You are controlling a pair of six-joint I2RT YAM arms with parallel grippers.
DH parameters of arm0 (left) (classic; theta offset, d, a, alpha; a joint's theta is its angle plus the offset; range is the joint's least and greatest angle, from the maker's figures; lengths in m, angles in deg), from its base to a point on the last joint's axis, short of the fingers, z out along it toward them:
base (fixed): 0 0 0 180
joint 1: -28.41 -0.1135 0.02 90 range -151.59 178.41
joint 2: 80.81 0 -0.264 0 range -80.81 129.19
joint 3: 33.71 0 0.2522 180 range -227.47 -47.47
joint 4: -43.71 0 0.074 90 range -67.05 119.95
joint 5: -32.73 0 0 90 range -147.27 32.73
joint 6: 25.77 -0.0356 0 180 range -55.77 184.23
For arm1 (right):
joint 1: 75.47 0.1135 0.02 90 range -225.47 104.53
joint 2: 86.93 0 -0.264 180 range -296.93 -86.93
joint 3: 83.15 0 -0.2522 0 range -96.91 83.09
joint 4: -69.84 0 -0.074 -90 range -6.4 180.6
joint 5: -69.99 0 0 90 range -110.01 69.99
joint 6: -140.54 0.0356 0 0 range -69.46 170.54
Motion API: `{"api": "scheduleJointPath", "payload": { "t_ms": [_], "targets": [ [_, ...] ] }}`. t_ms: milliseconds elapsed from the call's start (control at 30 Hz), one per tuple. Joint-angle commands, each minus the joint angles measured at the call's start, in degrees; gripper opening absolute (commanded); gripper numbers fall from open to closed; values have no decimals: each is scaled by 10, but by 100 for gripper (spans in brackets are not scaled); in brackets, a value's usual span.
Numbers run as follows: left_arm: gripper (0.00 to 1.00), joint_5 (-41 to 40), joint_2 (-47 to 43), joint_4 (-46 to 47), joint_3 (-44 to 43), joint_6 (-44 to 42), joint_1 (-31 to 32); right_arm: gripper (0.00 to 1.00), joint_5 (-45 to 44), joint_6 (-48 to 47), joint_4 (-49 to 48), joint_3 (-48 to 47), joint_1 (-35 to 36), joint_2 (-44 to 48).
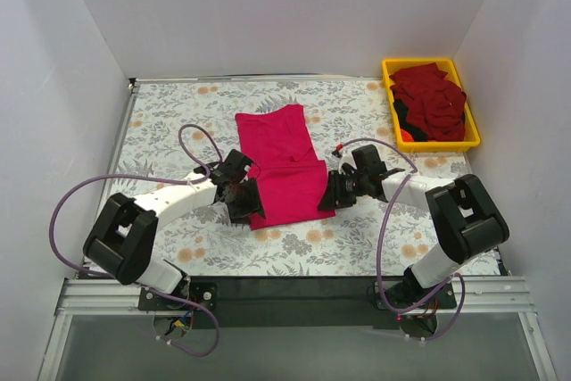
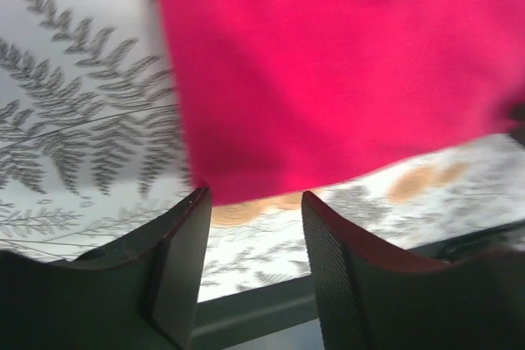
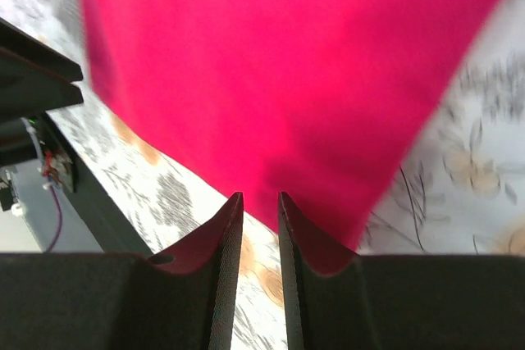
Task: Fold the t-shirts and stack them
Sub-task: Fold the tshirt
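A bright magenta-pink t-shirt [image 1: 284, 165] lies partly folded, a long flat strip in the middle of the floral table. My left gripper [image 1: 244, 199] is open at its near left edge; in the left wrist view the jaws [image 2: 256, 194] stand wide apart just short of the shirt's hem [image 2: 328, 79], with nothing between them. My right gripper [image 1: 328, 192] is at the near right edge; its jaws [image 3: 259, 196] stand narrowly apart and empty, tips at the shirt's corner [image 3: 271, 79]. Darker crimson t-shirts [image 1: 430, 100] lie crumpled in the yellow bin.
The yellow plastic bin [image 1: 439, 145] stands at the back right corner. White walls enclose the table on three sides. A dark metal rail [image 1: 285, 287] runs along the near edge by the arm bases. Purple cables [image 1: 80, 194] loop beside both arms.
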Motion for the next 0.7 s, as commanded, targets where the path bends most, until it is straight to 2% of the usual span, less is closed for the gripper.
{"api": "scheduleJointPath", "payload": {
  "t_ms": [0, 133, 333, 433, 467, 500, 567, 667],
  "targets": [
    [44, 16, 24, -20, 27, 4, 2, 26, -20, -6, -13, 32, -2, 0],
    [34, -6, 41, -35, 48, -1, 3, 26, -37, -14, -13, 54, -2, -6],
    [32, -42, 35, -65, 48, 1, 2, 26, -52, -15, 1, 67, -2, 23],
    [45, -73, -8, -98, 27, 15, 2, 27, -75, -25, 56, 51, -2, 75],
    [53, -80, -20, -117, 22, 21, 3, 30, -94, -29, 82, 37, -1, 88],
    [67, -98, -43, -124, 13, 31, 5, 34, -106, -35, 96, 30, 0, 101],
    [74, -115, -59, -144, 6, 45, 12, 47, -148, -46, 134, 9, 6, 135],
    [75, -126, -76, -145, 7, 75, 24, 62, -210, -55, 177, -5, 19, 168]
  ]
}}
